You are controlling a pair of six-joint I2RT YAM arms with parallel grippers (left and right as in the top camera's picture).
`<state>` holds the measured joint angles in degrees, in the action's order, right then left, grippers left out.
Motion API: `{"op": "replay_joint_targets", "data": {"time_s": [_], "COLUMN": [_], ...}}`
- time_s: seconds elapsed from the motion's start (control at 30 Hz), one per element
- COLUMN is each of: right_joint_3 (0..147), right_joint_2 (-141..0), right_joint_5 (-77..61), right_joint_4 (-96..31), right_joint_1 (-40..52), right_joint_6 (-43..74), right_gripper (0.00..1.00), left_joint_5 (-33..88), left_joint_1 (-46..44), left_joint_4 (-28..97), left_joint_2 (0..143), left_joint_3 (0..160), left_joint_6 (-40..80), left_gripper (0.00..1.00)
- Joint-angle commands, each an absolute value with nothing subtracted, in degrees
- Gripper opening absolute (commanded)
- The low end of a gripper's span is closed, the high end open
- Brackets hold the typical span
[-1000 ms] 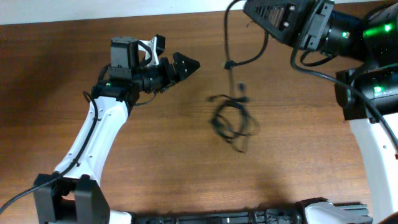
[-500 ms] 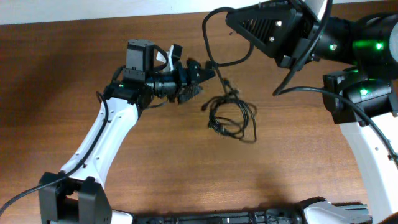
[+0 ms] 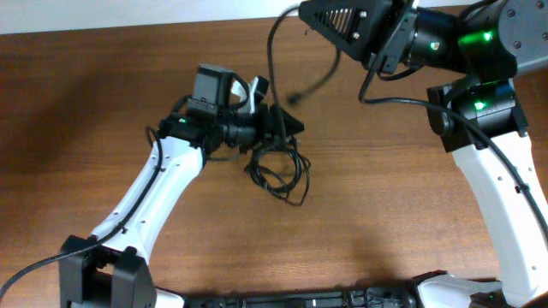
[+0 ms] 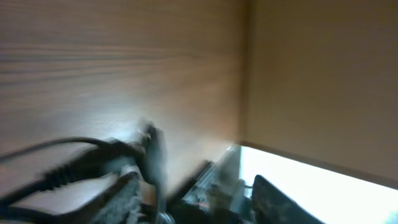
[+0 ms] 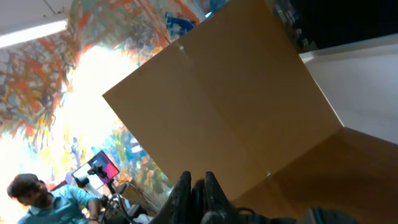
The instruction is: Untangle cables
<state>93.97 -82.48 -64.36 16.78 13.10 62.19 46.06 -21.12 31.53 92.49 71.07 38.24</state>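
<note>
A black cable tangle (image 3: 279,170) hangs above the wooden table (image 3: 385,214), with one strand rising from it up to the top edge. My right gripper (image 3: 303,10) is raised at the top centre and is shut on that strand; the right wrist view shows its fingers (image 5: 198,184) pressed together on something dark. My left gripper (image 3: 288,125) is open just above the tangle's upper edge. The left wrist view is blurred: its fingers (image 4: 199,199) are spread, and a cable (image 4: 68,148) runs in from the left.
The table's far edge (image 3: 128,26) meets a pale wall. Both arm bases stand at the near edge, the left arm (image 3: 145,205) crossing the left half and the right arm (image 3: 505,197) on the far right.
My left gripper has moved right and down onto the tangle. My right gripper has moved left with the strand, and the tangle has swung left above the table.
</note>
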Motion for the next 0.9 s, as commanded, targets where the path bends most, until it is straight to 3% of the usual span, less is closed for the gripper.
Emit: {"op": "replay_joint_targets", "data": {"time_s": [0.0, 0.03, 0.2, 0.37, 0.43, 0.47, 0.5, 0.53, 0.6, 0.7, 0.87], "right_joint_3": [95.29, 95.29, 96.18, 96.25, 96.23, 96.23, 96.23, 96.23, 96.23, 96.23, 96.23], "right_joint_2": [-82.02, -82.02, -82.02, -82.02, -82.04, -82.13, -82.35, -82.94, -84.27, -86.04, -86.30], "right_joint_5": [-61.49, -60.66, -56.80, -57.82, -57.65, -56.99, -56.03, -55.44, -55.66, -55.27, -56.80], "right_joint_4": [17.50, 18.04, 23.42, 21.15, 10.31, 4.21, -0.86, -4.95, -6.02, -4.82, 6.02], "right_joint_1": [13.10, 13.10, 12.51, 7.68, 4.78, 4.01, 3.88, 3.88, 4.62, 7.29, 12.36], "right_joint_6": [65.52, 66.26, 69.73, 71.44, 66.57, 63.75, 62.04, 61.43, 61.54, 61.54, 68.51], "right_gripper": [0.04, 0.04, 0.04, 0.04, 0.04, 0.04, 0.04, 0.04, 0.04, 0.04, 0.04], "left_joint_5": [28.84, 26.55, 19.94, 19.92, 25.21, 28.82, 33.39, 40.03, 45.25, 45.19, 33.85], "left_joint_1": [-24.36, -25.12, -27.00, -24.10, -20.60, -18.90, -17.10, -14.37, -11.70, -12.21, -15.73], "left_joint_4": [35.79, 36.56, 40.18, 41.30, 41.19, 40.84, 40.42, 39.77, 39.57, 41.54, 40.88], "left_joint_2": [92.68, 92.68, 92.68, 92.68, 92.68, 92.66, 92.66, 92.66, 92.66, 92.66, 92.68], "left_joint_3": [71.18, 71.18, 71.18, 71.18, 71.20, 71.20, 71.20, 71.20, 71.20, 71.20, 71.20], "left_joint_6": [31.14, 31.14, 31.11, 31.18, 31.18, 31.18, 31.16, 31.16, 31.09, 29.87, 36.97], "left_gripper": [0.66, 0.60, 0.00, 0.00, 0.00, 0.15, 0.50, 0.66, 0.72, 0.72, 0.73]}}
